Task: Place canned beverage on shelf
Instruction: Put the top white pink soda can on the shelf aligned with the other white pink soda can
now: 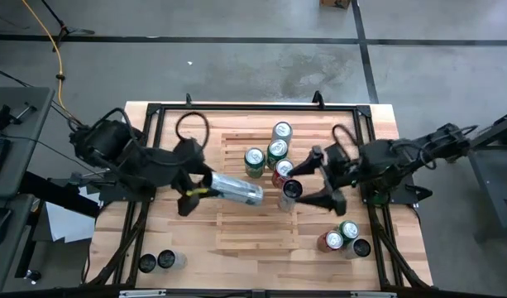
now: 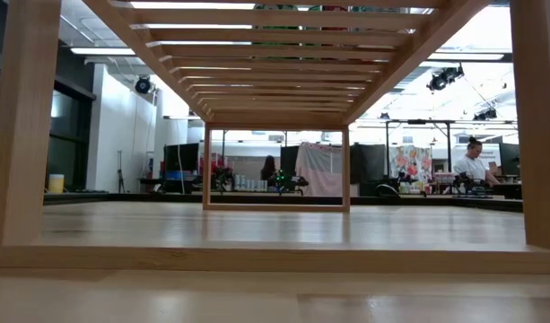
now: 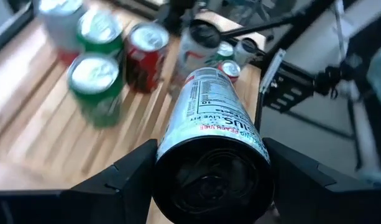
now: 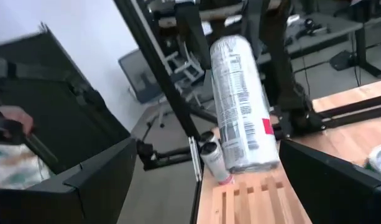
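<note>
Close up in the left wrist view, a long silver can (image 3: 212, 134) fills the lower middle of the frame, its dark end facing the camera. Two dark fingers (image 3: 125, 177) press on it from both sides, so the left pincer (image 1: 189, 193) is holding the silver can. In the high view the can (image 1: 236, 189) lies on its side, just left of the middle of the frame, above the shelf (image 1: 236, 232). It points toward the right.

The shelf is the pale rack of wooden slats that sits in the middle of the table (image 1: 377, 116). Five cans stand on it, a little right of the middle of the high view: a silver-topped one (image 1: 282, 132), two green ones (image 1: 254, 161), a red one (image 1: 282, 172) and a dark-topped one (image 1: 291, 190).

The right pincer (image 1: 319, 175) is right of the middle of the high view, next to the dark-topped can. Its fingers are spread wide and hold nothing.

Three more cans (image 1: 342, 238) stand on the table at the lower right of the high view. Two dark-topped cans (image 1: 156, 262) stand at the lower left.

The low view looks under the slats (image 2: 275, 54) into a room, with a person (image 2: 475, 164) at the far right
</note>
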Controlling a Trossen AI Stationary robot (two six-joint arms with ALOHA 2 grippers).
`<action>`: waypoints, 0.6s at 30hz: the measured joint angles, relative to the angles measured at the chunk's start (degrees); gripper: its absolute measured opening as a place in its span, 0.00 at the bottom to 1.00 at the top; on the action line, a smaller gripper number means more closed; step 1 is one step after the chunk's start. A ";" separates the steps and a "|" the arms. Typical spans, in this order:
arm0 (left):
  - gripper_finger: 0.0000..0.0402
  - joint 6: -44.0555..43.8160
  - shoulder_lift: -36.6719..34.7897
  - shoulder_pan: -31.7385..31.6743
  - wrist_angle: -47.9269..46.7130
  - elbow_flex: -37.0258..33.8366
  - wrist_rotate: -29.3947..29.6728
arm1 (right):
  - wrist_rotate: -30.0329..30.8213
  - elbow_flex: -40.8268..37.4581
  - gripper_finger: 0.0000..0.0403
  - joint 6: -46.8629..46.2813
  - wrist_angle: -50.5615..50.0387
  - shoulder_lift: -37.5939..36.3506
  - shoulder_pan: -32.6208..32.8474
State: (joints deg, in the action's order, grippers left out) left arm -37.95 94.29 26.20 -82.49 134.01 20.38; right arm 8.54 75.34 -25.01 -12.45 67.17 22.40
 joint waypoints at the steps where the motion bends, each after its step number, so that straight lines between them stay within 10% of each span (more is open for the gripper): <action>1: 0.59 2.72 1.11 0.00 0.24 1.00 -0.31 | 0.00 1.02 0.95 0.28 -0.46 1.43 0.24; 18: 0.59 8.61 7.25 0.59 -1.35 0.14 -0.78 | 8.72 26.25 0.95 7.53 -28.48 19.83 0.32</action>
State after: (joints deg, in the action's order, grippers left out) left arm -29.33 101.54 26.79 -83.84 134.15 19.60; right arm 17.25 101.58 -17.47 -40.93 87.01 22.73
